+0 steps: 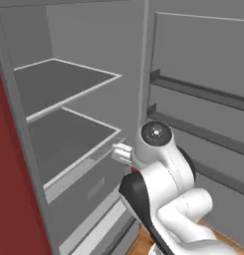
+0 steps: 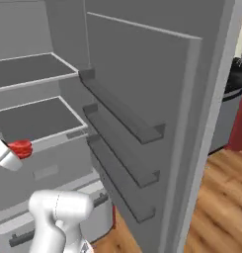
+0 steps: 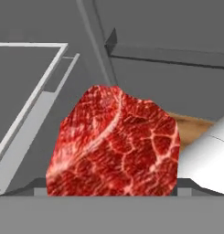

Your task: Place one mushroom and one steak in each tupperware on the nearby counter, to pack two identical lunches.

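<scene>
My pincer (image 1: 122,154) hangs in front of the open fridge, near the front edge of its lower shelf (image 1: 68,134), with the jaws set wide around a steak (image 3: 114,144). In the hand view the red, marbled slab stands on edge right in front of the camera, rising between my fingers. From the right base view the steak (image 2: 20,148) shows as a small red piece at the end of my hand, just left of the shelf's near corner. The fridge door (image 2: 142,113) stands open on the right, with three rails. Wooden floor (image 2: 221,207) lies beyond it.
</scene>
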Available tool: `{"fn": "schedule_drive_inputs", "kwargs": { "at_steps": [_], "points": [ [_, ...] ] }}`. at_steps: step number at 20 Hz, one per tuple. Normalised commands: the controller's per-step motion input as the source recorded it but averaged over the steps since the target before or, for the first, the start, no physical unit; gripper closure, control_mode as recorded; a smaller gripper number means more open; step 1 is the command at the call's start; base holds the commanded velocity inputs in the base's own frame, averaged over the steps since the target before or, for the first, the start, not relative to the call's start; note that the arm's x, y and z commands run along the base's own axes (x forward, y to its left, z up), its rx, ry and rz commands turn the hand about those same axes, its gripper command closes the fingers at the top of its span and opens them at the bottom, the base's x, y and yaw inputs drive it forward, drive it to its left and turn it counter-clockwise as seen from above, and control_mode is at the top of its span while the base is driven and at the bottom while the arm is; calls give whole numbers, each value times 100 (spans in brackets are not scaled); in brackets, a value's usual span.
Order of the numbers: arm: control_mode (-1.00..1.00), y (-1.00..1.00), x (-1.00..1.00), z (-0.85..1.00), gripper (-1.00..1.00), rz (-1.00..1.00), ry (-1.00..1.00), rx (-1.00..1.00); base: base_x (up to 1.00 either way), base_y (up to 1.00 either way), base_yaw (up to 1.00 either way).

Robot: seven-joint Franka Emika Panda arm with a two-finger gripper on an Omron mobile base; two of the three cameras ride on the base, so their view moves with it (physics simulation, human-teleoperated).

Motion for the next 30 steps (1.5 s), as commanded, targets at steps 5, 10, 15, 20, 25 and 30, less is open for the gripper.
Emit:
{"fn": "schedule_drive_inputs", "kwargs": {
  "at_steps": [5,10,15,20,25,30],
  "points": [
    [100,0,0,0,100,0,0,0,-21,21,-98],
    [100,0,0,0,100,0,0,0,-10,21,-100],
    [100,0,0,0,100,0,0,0,-56,22,-91],
    [100,0,0,0,100,0,0,0,-51,-79,-55],
    [100,0,0,0,100,0,0,0,-7,-100,-7],
    [100,0,0,0,100,0,0,0,45,-94,6]
  ]
}}
